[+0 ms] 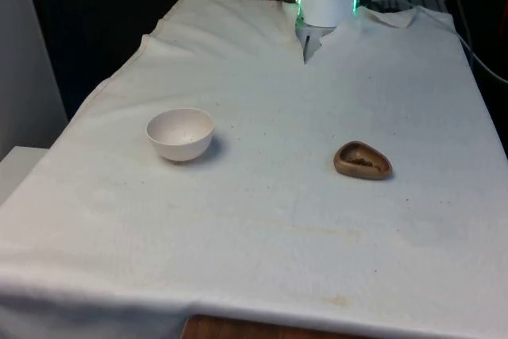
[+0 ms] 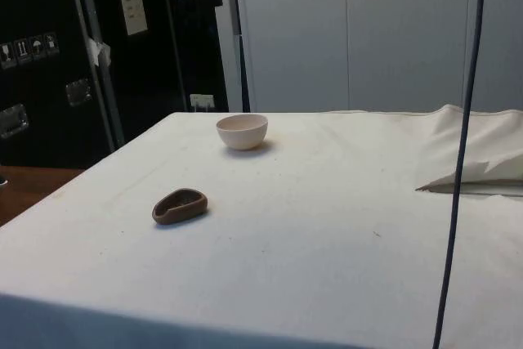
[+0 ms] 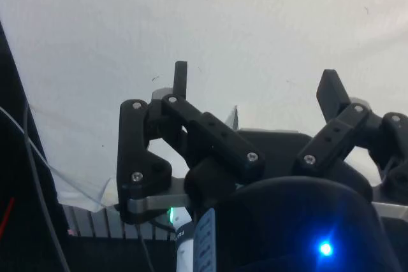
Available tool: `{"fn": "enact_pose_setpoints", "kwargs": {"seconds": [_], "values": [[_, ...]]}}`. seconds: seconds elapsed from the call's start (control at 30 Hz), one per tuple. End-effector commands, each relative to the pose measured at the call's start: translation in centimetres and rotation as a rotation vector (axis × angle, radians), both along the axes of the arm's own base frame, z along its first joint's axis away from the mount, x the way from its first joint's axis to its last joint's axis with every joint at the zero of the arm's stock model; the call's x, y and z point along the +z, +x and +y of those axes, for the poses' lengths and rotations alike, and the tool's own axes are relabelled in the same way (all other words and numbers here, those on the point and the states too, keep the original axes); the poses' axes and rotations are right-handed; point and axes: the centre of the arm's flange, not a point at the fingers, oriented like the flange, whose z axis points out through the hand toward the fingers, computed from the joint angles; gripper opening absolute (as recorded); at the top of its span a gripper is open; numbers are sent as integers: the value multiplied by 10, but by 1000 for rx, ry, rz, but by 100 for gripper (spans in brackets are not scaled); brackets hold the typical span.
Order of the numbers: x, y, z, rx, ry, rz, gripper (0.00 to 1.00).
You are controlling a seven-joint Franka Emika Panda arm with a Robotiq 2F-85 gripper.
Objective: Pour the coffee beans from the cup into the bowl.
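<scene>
A pale bowl (image 1: 180,133) is seen upright on the table (image 1: 262,220), towards the front view's left. Well apart from it, towards the front view's right, a shallow brown cup (image 1: 362,160) is set on the cloth, with what may be coffee beans (image 1: 363,163) lying dark inside it. In the wrist view, the gripper (image 3: 255,90) is held above bare cloth, jaws spread wide, nothing gripped.
</scene>
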Motion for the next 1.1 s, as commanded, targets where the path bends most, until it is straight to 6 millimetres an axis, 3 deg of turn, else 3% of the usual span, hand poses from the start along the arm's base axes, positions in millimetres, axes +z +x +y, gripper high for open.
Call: {"fn": "enact_pose_setpoints", "kwargs": {"seconds": [0.0,1.07], "values": [[-3,2,5,-11,-1,-3,100],[-56,6,15,-214,7,-14,100]]}}
